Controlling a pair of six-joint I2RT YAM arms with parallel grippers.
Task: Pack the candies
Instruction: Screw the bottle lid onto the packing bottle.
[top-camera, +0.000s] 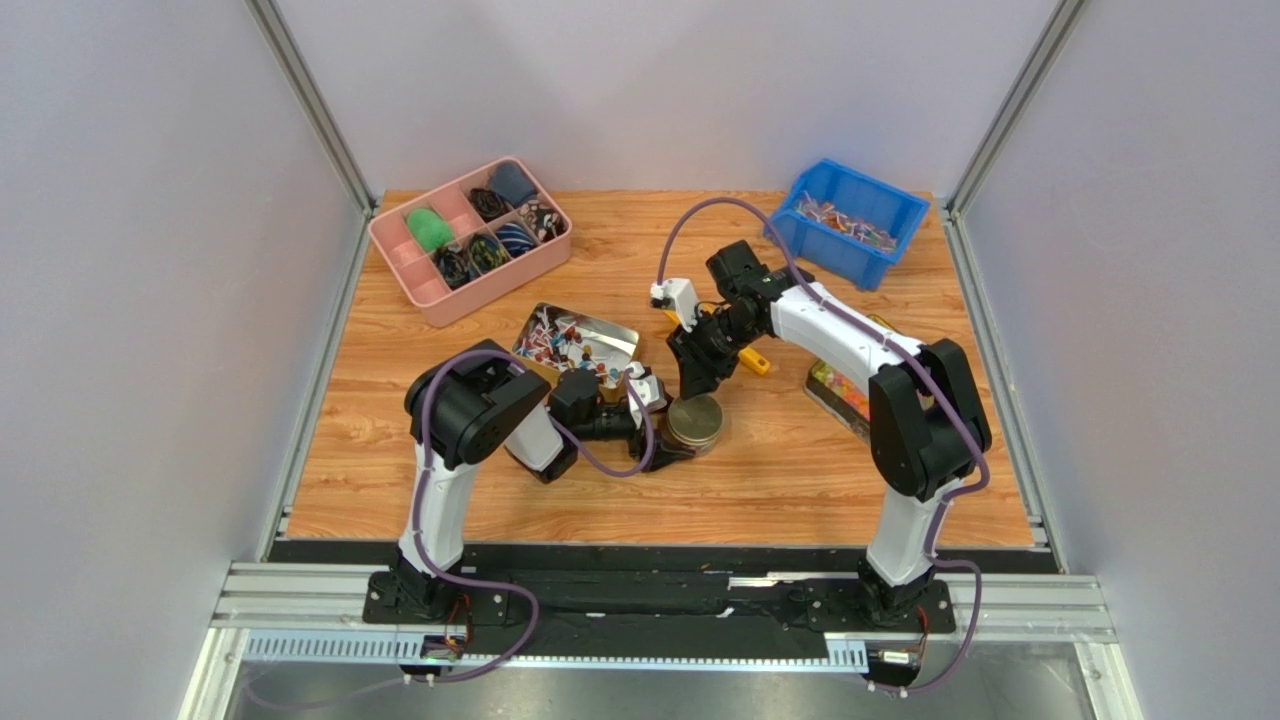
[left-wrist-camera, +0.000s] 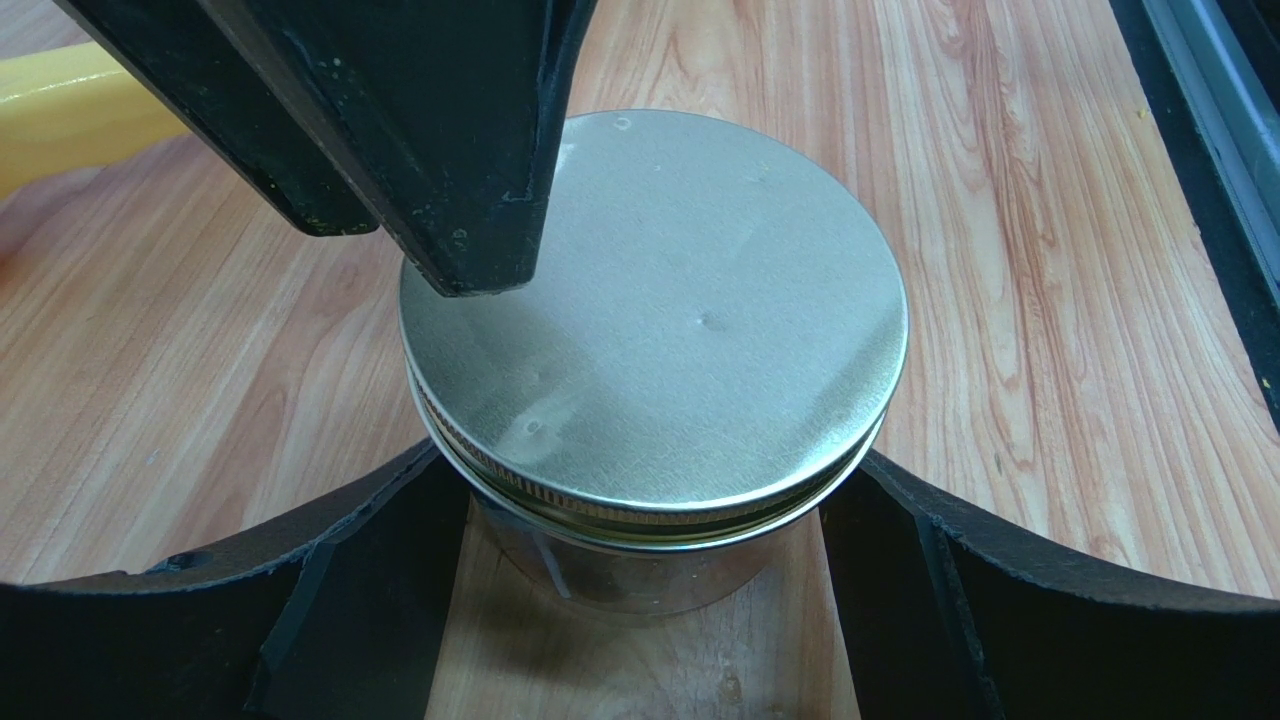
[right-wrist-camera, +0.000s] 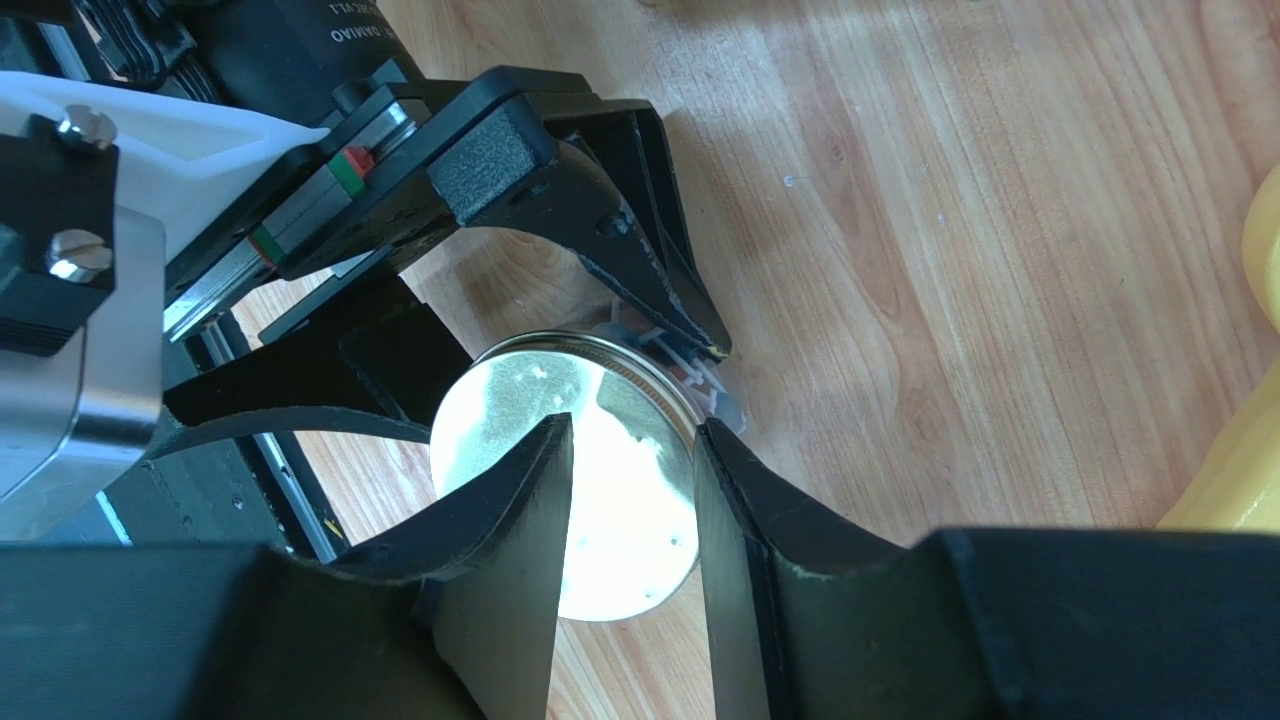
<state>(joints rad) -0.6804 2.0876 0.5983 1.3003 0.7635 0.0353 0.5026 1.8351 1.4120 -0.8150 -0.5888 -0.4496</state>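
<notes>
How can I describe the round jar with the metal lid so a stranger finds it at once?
Look at the middle of the light wooden table. There the black left claw grips a low round clear jar with a flat silver screw lid. Unlike the open rectangular metal tin of wrapped candies nearby, it is closed.

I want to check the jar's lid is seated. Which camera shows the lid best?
The left wrist view: the metal lid is large in the middle of the frame, its rim on the glass jar visible. The right wrist view shows it from above, partly hidden behind the right gripper; top external shows a small disc.
</notes>
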